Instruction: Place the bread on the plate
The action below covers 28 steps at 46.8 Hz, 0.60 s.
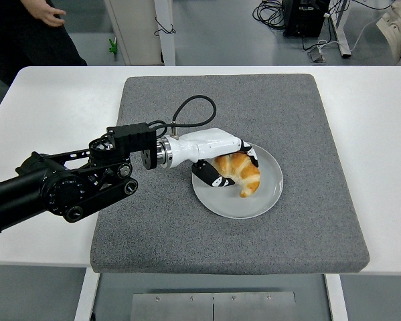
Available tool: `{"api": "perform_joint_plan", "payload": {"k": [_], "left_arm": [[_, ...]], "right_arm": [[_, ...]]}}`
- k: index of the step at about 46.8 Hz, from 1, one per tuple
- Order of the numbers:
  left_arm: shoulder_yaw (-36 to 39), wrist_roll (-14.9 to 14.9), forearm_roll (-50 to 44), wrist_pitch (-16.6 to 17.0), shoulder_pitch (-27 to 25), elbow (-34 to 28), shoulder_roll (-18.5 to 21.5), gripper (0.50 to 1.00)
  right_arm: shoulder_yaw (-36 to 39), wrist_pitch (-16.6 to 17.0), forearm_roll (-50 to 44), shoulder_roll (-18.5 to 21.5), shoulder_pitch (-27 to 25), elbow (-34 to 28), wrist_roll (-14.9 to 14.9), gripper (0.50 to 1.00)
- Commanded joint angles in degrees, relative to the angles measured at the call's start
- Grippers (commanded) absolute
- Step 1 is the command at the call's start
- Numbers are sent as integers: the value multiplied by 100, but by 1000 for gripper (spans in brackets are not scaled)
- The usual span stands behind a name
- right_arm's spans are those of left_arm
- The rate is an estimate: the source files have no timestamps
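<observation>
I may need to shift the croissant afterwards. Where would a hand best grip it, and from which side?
Probably across the thick middle of the croissant, coming from above or from the plate's right, which looks open. It lies on the white plate with its tapered tip toward the near rim; the tips are thin and likely to tear. The left hand is curled over its left side now.

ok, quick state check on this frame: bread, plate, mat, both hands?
croissant: lying on the plate, left hand's fingers around it
plate: flat on the grey mat, holds only the croissant
grey mat: flat on the white table
left hand: over the plate's left side, shut on the croissant
right hand: not in view
</observation>
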Motion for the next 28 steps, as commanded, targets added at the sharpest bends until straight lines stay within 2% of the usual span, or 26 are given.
{"api": "perform_joint_plan", "payload": {"k": [1,21,28], "left_arm": [[80,-1,0,90,-8,61,-56,542],[159,8,-8,213,9,289,-249,542],[194,8,-8,406,27,333,-249,542]], "right_arm": [[0,-1,0,0,3,0,0,1000],[0,-1,8,0,-5,0,0,1000],[0,-1,0,0,-5,0,0,1000]]}}
